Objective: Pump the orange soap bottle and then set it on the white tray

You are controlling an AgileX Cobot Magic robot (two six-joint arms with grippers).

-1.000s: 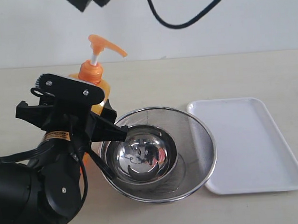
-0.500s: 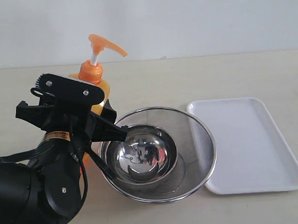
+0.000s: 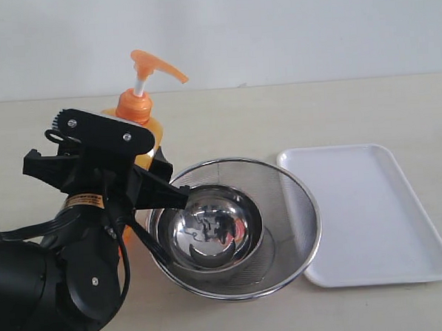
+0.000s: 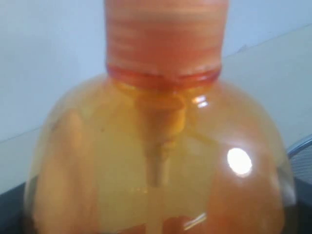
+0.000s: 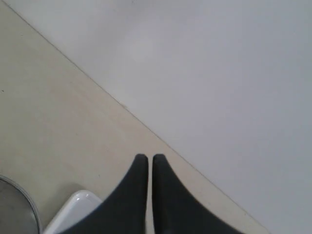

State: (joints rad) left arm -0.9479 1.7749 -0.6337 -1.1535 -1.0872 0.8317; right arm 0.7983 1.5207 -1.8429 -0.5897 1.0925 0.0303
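Note:
The orange soap bottle (image 3: 135, 105) stands upright on the table at the left, its pump head (image 3: 156, 65) raised on the white stem. My left gripper (image 3: 143, 161) reaches around the bottle's body from the front, jaws closed against its sides. In the left wrist view the bottle (image 4: 156, 161) fills nearly the whole picture and hides the fingers. The white tray (image 3: 364, 210) lies flat at the right with nothing on it. My right gripper (image 5: 147, 157) is shut and holds nothing, high over the table near a tray corner (image 5: 73, 204). It is outside the exterior view.
A round steel mesh strainer (image 3: 281, 184) with a steel bowl (image 3: 209, 229) inside sits between bottle and tray, touching the tray's left rim. The black left arm (image 3: 42, 286) fills the lower left corner. A white wall runs behind the table.
One second ago the right gripper and its cable hung at the top edge above the pump; they have since gone up out of the exterior view. Bottle and left arm have not moved.

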